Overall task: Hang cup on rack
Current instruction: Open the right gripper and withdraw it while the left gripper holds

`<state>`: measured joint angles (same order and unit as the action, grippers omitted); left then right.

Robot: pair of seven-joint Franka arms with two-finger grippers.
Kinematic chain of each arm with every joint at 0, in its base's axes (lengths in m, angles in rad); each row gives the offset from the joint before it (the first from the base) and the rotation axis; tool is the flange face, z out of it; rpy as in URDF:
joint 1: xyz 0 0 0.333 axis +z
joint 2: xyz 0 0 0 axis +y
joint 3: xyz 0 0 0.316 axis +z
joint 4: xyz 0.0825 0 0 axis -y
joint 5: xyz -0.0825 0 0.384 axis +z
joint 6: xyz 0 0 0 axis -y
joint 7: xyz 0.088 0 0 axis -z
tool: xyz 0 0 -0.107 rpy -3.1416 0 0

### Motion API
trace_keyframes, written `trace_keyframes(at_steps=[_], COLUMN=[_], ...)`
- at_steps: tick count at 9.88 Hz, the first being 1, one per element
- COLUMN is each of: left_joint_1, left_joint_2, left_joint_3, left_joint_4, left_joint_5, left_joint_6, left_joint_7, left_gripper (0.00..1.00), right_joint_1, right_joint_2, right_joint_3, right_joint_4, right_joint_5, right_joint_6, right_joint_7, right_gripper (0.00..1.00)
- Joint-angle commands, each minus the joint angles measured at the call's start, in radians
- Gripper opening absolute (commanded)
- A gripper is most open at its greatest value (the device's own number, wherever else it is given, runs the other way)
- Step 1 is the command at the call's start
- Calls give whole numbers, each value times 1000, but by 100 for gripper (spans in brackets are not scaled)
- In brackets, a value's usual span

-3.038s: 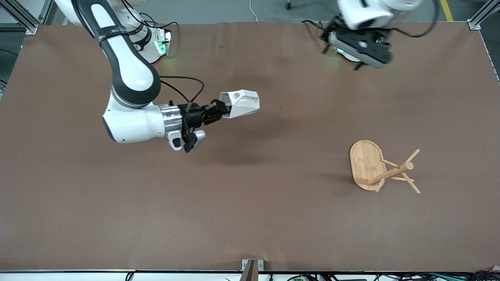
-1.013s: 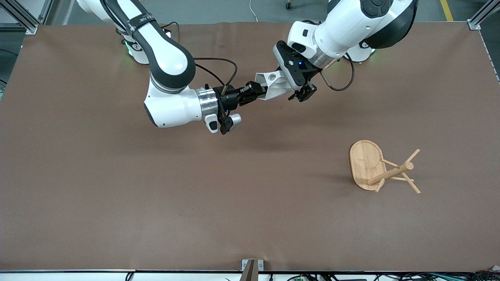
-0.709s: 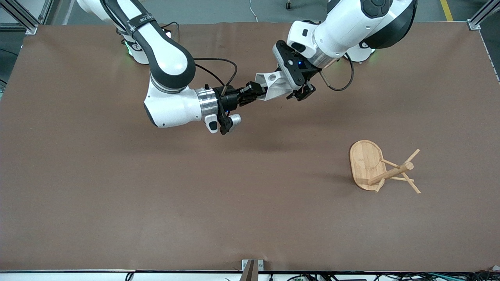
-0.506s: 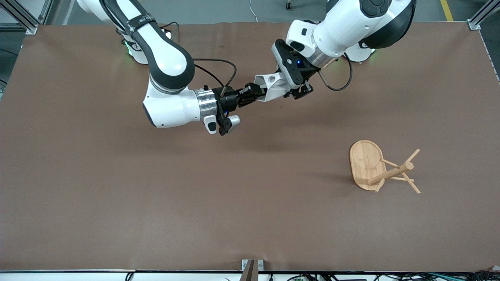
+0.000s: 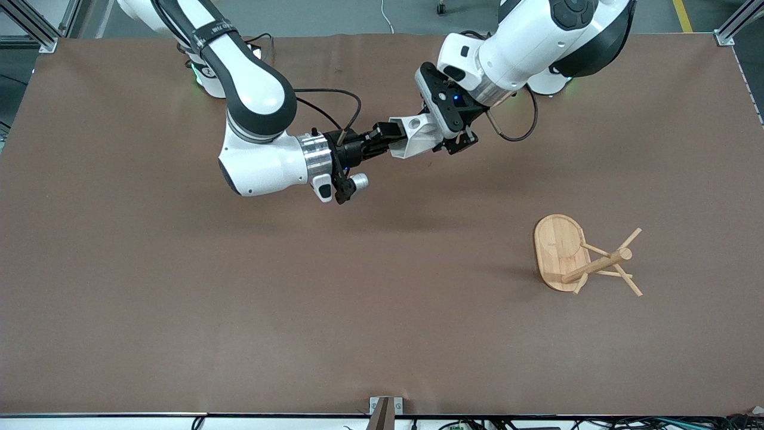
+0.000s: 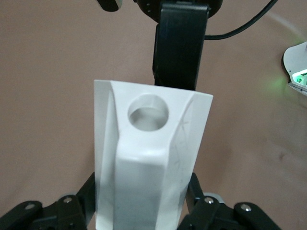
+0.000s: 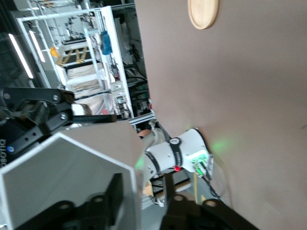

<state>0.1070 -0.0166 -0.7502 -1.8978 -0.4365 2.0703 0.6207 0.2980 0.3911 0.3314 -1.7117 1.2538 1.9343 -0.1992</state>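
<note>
The white faceted cup (image 5: 412, 136) hangs on its side over the middle of the table, between the two grippers. My left gripper (image 5: 434, 136) is shut on the cup's body, its fingers (image 6: 199, 203) pressing both sides of the cup (image 6: 148, 158). The handle's round hole (image 6: 148, 111) faces the left wrist camera. My right gripper (image 5: 382, 136) is at the cup's rim and open: one finger (image 7: 112, 191) is inside the cup (image 7: 67, 177), the other stands off the wall. The bamboo rack (image 5: 588, 258) lies tipped on the table toward the left arm's end, nearer the front camera.
The rack's oval base (image 5: 558, 248) stands on edge, its post and pegs pointing toward the left arm's end. The base (image 7: 203, 12) also shows in the right wrist view. A black cable loops by the right arm's wrist (image 5: 334, 101). Brown table all around.
The left gripper has shut on the cup's body. After that the right gripper's fingers came apart at the rim. The cup has barely moved.
</note>
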Motion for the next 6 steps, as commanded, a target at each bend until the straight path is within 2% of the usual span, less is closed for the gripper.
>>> trace_keyframes(at_steps=[1, 3, 4, 6], left_joint_1=[7, 8, 5, 11], left_joint_2=[14, 20, 36, 84], left_joint_3=[-6, -4, -3, -1], left_joint_4=[-23, -21, -8, 0], left_joint_5=[-8, -7, -4, 28], left_joint_6=[19, 21, 27, 33], left_joint_7=[19, 14, -2, -128], left_gripper=[0, 0, 0, 0], right_joint_1=[-75, -184, -218, -223], right_joint_2=[-53, -63, -75, -90], right_joint_3=[5, -5, -38, -177], right_joint_4=[-22, -23, -23, -19], right_joint_5=[-129, -340, -431, -616], right_joint_6=[-20, -26, -40, -115], right_joint_7=[35, 35, 35, 24], right_gripper=[100, 100, 100, 100])
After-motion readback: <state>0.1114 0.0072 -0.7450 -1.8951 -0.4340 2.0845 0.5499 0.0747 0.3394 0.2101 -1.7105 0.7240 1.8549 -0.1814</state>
